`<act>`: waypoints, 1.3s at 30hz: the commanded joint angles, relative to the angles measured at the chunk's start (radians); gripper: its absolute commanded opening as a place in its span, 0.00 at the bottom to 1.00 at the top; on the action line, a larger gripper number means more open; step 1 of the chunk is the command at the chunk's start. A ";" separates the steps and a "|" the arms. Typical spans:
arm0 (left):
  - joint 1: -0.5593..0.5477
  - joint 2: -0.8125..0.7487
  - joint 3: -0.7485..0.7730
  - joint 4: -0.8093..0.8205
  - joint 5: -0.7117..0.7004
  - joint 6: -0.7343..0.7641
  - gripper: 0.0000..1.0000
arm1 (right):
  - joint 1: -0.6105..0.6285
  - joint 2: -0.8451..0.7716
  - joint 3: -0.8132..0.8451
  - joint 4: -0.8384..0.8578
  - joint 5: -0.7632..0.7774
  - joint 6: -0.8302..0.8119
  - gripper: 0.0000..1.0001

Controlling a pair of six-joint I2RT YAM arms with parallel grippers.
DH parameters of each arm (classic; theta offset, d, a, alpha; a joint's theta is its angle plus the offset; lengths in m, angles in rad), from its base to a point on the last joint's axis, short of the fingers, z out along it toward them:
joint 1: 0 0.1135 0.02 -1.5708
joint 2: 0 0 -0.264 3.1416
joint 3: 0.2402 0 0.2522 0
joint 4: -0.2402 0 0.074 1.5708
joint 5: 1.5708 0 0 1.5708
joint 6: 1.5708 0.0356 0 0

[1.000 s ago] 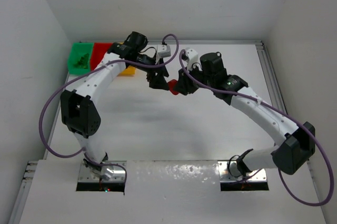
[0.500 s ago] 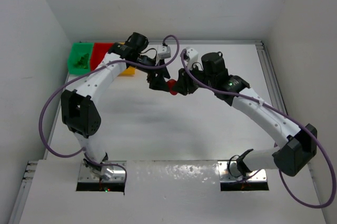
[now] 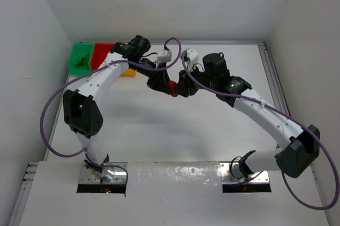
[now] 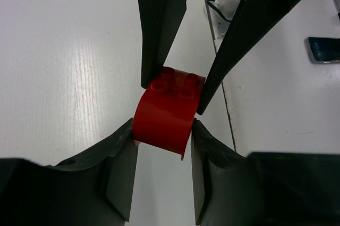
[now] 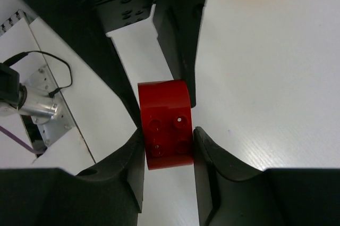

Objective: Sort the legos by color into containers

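Midway over the white table (image 3: 159, 130), a red brick (image 4: 166, 111) is held from both ends: the right gripper (image 5: 168, 135) is clamped on its studded end and the left gripper (image 4: 161, 130) is closed against its curved end. For a clean handover, the right jaws are best released only once the left grip is judged firm, after which the red bin (image 3: 101, 53), at the far left corner, can be reached. The tabletop is boxed in by plain white walls (image 3: 32, 34).
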 commanded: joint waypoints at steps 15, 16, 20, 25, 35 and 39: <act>-0.009 -0.028 -0.001 0.153 -0.013 -0.091 0.00 | 0.008 -0.037 -0.060 0.090 0.053 0.029 0.10; -0.011 -0.031 -0.007 0.168 -0.010 -0.097 0.00 | 0.008 -0.034 -0.060 0.084 0.055 0.029 0.12; -0.011 -0.049 -0.021 0.184 0.002 -0.088 0.00 | 0.008 -0.045 -0.065 0.070 0.069 0.027 0.18; -0.011 -0.062 -0.043 0.167 -0.013 -0.048 0.00 | 0.008 -0.086 -0.086 0.076 0.116 0.014 0.23; -0.011 -0.065 -0.070 0.148 -0.073 -0.014 0.00 | 0.008 -0.129 -0.080 0.048 0.138 -0.002 0.29; -0.011 -0.066 -0.072 0.147 -0.071 -0.011 0.00 | 0.008 -0.129 -0.082 0.045 0.115 0.001 0.33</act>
